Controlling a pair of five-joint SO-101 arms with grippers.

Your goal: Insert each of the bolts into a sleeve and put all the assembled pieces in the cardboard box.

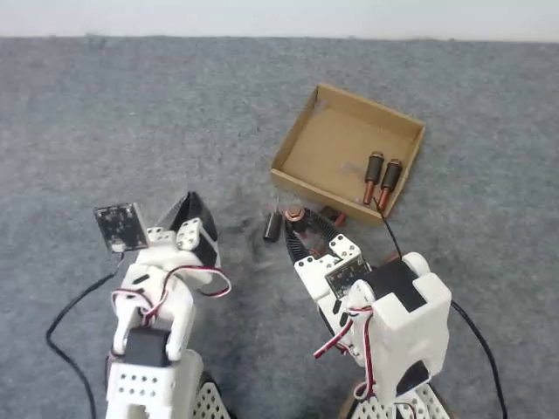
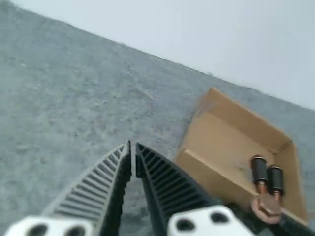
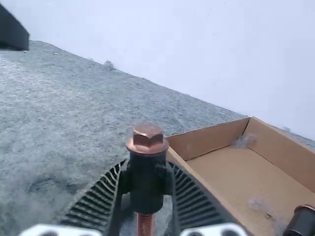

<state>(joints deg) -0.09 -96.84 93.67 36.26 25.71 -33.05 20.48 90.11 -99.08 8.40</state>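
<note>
The cardboard box [image 1: 307,131] lies open at the back right, with two bolt-and-sleeve pieces [image 1: 382,177] side by side in its near right corner. My right gripper [image 1: 297,225] is just in front of the box, shut on a black sleeve [image 3: 146,184] with a copper bolt [image 3: 147,138] through it, hex head up. A loose black sleeve [image 1: 272,226] rests on the carpet just left of it. My left gripper [image 1: 192,202] is further left, shut with nothing in it; its fingertips [image 2: 129,153] meet, pointing to the back, left of the box [image 2: 231,123].
Grey carpet [image 1: 131,113] covers the table up to a white wall at the back. Another small dark and copper piece [image 1: 333,214] lies against the box's near wall. A black cable [image 1: 389,231] runs from the box corner to the right arm.
</note>
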